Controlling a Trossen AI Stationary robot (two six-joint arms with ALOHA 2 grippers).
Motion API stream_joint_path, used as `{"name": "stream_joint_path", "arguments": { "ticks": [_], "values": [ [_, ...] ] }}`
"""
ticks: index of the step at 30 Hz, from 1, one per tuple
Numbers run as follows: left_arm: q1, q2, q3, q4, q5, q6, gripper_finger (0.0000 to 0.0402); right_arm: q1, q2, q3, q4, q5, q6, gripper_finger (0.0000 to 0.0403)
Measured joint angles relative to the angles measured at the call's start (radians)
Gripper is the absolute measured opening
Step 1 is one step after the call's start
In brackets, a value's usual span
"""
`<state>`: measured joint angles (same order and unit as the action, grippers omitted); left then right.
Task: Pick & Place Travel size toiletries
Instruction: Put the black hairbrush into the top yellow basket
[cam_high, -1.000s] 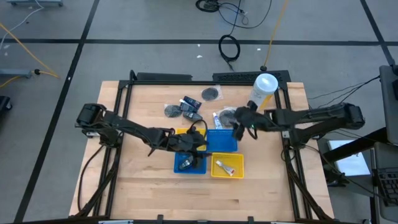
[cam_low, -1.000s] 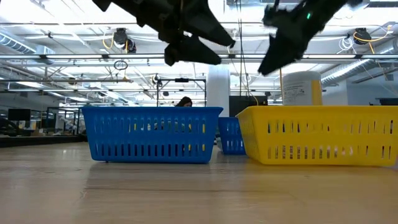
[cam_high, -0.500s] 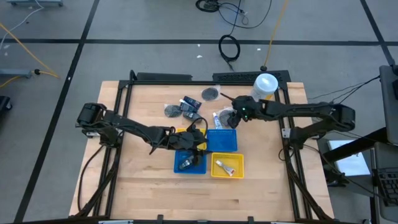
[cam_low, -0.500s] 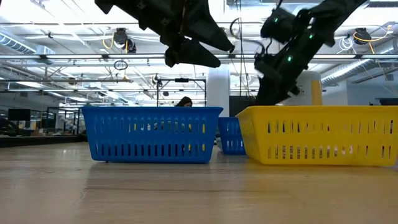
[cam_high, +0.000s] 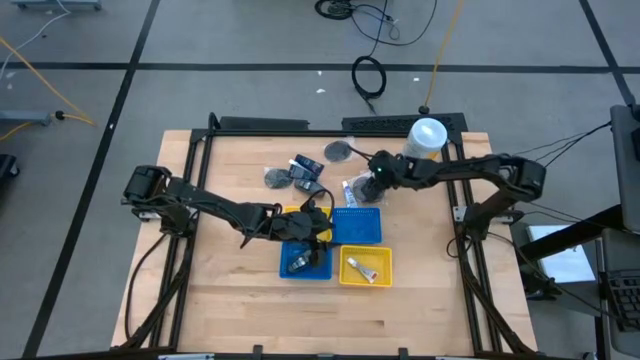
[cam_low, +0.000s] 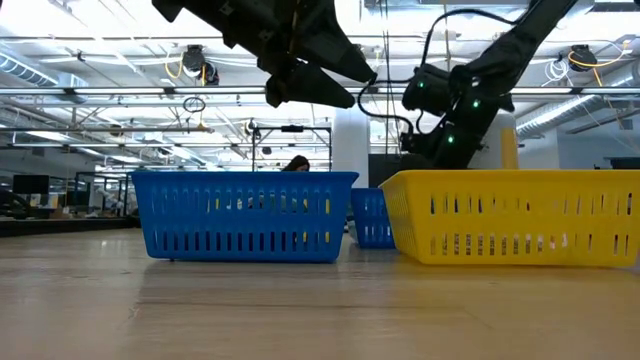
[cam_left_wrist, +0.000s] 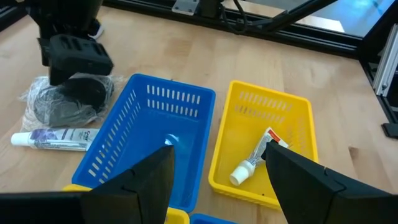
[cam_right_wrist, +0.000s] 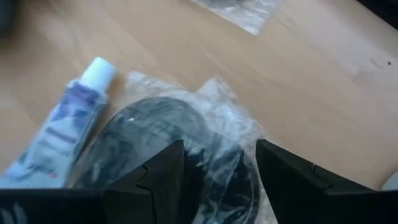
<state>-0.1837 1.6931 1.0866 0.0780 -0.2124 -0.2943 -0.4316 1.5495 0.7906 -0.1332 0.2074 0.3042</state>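
The toiletries lie loose on the far half of the table: a round grey packet in clear wrap (cam_right_wrist: 168, 140), a white tube with blue marks (cam_right_wrist: 68, 134) beside it, dark bottles (cam_high: 305, 168) and two more packets (cam_high: 338, 150) (cam_high: 277, 177). My right gripper (cam_right_wrist: 221, 180) is open and low over the wrapped packet (cam_left_wrist: 62, 102), one finger on each side of its middle. My left gripper (cam_left_wrist: 221, 180) hangs open above the trays, holding nothing. A tube (cam_left_wrist: 255, 158) lies in a yellow tray (cam_left_wrist: 292, 115). My right gripper comes at the round packet from above, slanting down, its fingers (cam_right_wrist: 155, 180) over the clear wrap (cam_right_wrist: 217, 106). I cannot tell whether they touch the wrap. The packet lies flat on the table.
Blue trays (cam_high: 357, 225) (cam_high: 305, 260) and yellow trays (cam_high: 365, 265) stand mid-table under and beside my left gripper (cam_high: 318, 228). A tall white-and-cream canister (cam_high: 425, 140) stands at the far right, close to my right arm. Bare wood lies along the near edge and the left.
My right gripper has come down to just over the round wrapped packet, tipping further downward. Its arm has swung toward the far edge. The toiletries have not moved.
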Motion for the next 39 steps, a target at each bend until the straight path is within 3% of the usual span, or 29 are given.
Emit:
{"name": "stream_joint_path", "arguments": {
  "ticks": [19, 31, 35, 39],
  "values": [
    [0.0, 0.0, 0.0, 0.0, 0.0, 0.004, 0.0246, -0.027, 0.004, 0.0, -0.009, -0.082, 0.014, 0.0192],
    [-0.001, 0.001, 0.0, 0.0, 0.0, 0.004, 0.0246, -0.028, 0.123, 0.006, 0.056, -0.132, 0.018, 0.019],
    [-0.001, 0.001, 0.0, -0.001, 0.001, 0.003, 0.0246, -0.027, 0.129, 0.004, 0.065, -0.136, 0.024, 0.016],
    [-0.001, 0.001, 0.0, -0.001, 0.001, 0.003, 0.0246, -0.027, 0.13, 0.003, 0.062, -0.145, 0.015, 0.0084]
  ]
}}
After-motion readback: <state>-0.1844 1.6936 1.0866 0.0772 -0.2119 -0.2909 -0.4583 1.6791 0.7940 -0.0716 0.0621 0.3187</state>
